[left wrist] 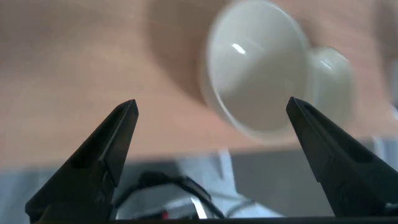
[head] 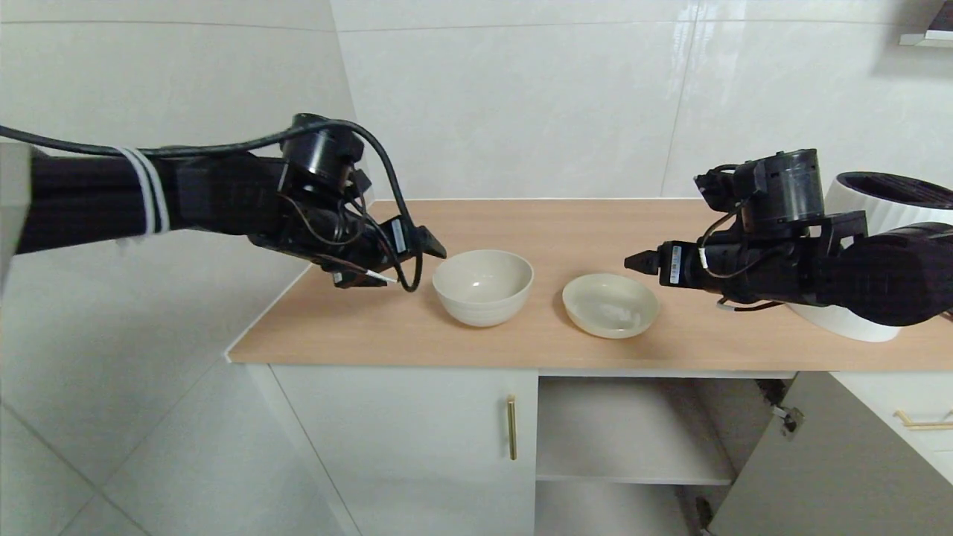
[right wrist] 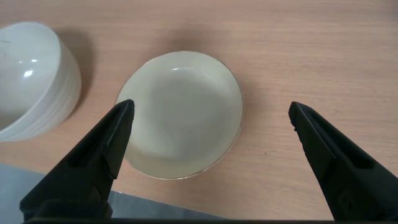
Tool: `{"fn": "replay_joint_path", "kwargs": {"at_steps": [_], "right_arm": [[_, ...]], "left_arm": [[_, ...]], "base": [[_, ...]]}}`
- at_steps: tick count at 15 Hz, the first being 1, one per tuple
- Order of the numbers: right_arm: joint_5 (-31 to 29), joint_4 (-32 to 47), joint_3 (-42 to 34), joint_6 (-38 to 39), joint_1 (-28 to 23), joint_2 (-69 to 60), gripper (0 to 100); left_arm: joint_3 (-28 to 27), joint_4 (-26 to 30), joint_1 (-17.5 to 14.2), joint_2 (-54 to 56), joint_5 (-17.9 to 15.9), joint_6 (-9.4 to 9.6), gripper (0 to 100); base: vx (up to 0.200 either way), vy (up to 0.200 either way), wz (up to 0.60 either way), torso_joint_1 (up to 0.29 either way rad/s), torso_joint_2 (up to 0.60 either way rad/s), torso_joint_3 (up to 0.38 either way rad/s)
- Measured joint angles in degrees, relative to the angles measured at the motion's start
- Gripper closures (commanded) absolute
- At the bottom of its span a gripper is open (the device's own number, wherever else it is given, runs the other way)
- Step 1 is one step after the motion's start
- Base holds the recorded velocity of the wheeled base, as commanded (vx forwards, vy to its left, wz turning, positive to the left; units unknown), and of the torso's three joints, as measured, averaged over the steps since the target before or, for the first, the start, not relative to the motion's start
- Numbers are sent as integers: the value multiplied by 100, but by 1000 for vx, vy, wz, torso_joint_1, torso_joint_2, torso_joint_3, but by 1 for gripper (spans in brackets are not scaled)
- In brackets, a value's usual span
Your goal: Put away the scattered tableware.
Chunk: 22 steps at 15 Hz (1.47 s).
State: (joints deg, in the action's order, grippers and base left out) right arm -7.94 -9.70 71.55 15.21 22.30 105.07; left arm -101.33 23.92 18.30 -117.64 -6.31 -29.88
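A deep cream bowl (head: 482, 286) and a shallow cream dish (head: 610, 304) sit side by side on the wooden countertop (head: 551, 223). My left gripper (head: 421, 253) hovers just left of the bowl, above the counter. In the left wrist view the left gripper (left wrist: 211, 107) is open with the bowl (left wrist: 258, 74) ahead between its fingers and the dish (left wrist: 331, 73) beyond it. My right gripper (head: 640, 262) hangs just right of the dish. Seen from its own wrist, the right gripper (right wrist: 211, 109) is open above the dish (right wrist: 183, 115), with the bowl (right wrist: 31, 78) off to the side.
A large white round container (head: 882, 223) stands on the counter behind the right arm. Below the counter, a cabinet compartment (head: 633, 432) stands open with a bare shelf, its door (head: 826, 461) swung out at the right. A closed door with a gold handle (head: 511, 426) is at its left.
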Motion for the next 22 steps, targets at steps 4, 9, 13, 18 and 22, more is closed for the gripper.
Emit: {"fn": "replay_joint_path", "kwargs": {"at_steps": [4,9,13,18,22], "right_arm": [[0,-44,-35,0,0,27,0],[2,-45,-55,0,2,27,0],[0,-48,-55,-9,0,24,0],[-7,13,-13,-38,0,46,0],[-544,706,430,-38,-17,485,0]], "left_arm": [[-43,-596,232,-553,449,0,0],[-44,-725,267,-733,455,7,100],[-44,-723,297,-794,444,18,100],[119,-679,315,-350,508,-107,100],[670,-692,322,824,506,-151,100]], "base": [[0,0,0,0,0,0],[0,0,0,0,0,0],[0,0,0,0,0,0],[0,0,0,0,0,0],[0,0,0,0,0,0]]}}
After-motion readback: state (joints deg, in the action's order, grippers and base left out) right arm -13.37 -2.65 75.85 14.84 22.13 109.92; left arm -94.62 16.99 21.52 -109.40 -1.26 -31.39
